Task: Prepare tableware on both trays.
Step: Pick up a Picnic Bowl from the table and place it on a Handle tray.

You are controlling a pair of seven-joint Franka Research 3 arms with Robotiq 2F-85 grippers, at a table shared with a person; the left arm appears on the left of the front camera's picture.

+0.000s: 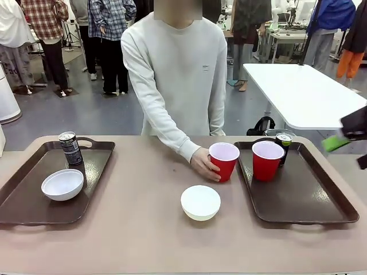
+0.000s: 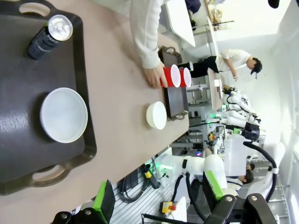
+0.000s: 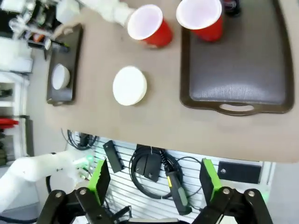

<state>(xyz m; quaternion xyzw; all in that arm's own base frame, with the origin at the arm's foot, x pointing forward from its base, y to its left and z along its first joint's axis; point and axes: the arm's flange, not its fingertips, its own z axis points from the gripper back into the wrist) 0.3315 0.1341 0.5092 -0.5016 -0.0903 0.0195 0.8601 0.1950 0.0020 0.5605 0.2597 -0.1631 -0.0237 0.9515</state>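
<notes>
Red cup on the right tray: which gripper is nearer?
Right. The right gripper, open, hangs just beyond the table's near edge, by the right tray. The left gripper, open, is off the table's near edge by the left tray.

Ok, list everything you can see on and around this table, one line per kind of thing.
Trays: two, dark brown; left tray and right tray, at the table's ends.
Cans: two, black; left can at the left tray's far corner, right can on the right tray behind a cup.
Bowls: two, white; left bowl on the left tray, middle bowl on the bare table.
Cups: two, red, white inside; tray cup on the right tray, table cup beside that tray.
Table: one, tan.
Person's hand: one, on the table cup's side.
Left hand, right hand: black, green pads, open, empty.
</notes>
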